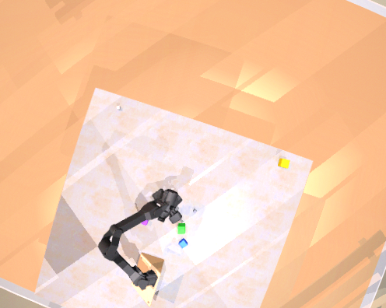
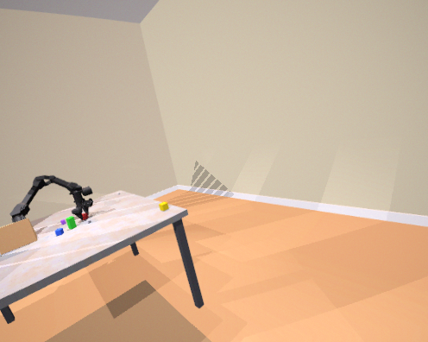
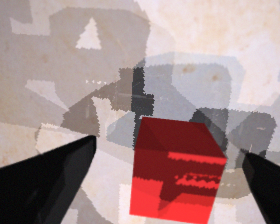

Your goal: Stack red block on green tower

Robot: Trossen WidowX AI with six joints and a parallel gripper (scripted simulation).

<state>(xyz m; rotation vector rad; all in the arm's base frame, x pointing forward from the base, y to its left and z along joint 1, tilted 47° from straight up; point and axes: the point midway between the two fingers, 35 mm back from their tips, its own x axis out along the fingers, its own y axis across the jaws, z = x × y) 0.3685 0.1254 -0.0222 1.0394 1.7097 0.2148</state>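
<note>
One arm, black, six joints, rising from its base beside the tan board point(image 2: 14, 235) near one edge of the desk point(image 2: 129, 235) and reaching inward toward the middle of the top.

Gripper point(image 3: 168, 165): fingers spread wide, pinching nothing. In the wrist view one dark finger shows at either lower corner, with the red block point(image 3: 176, 172) standing on the desk surface between them, nearer the right-hand finger and touching neither.

Red block: on the desk top, toward the middle, directly beneath the gripper point(image 2: 82, 212); only a sliver point(image 2: 84, 215) shows in the exterior view, and the top view hides it under the wrist.

Green tower point(image 2: 71, 222): upright on the desk, just beside the gripper and apart from the red block.

Blue block point(image 2: 59, 231): near the green tower, on the side toward the tan board.

Purple block point(image 2: 63, 221): near the green tower, partly under the forearm in the top view point(image 1: 145, 222).

Yellow block point(image 2: 163, 206): alone at a far corner of the desk, well apart from the rest.
</note>
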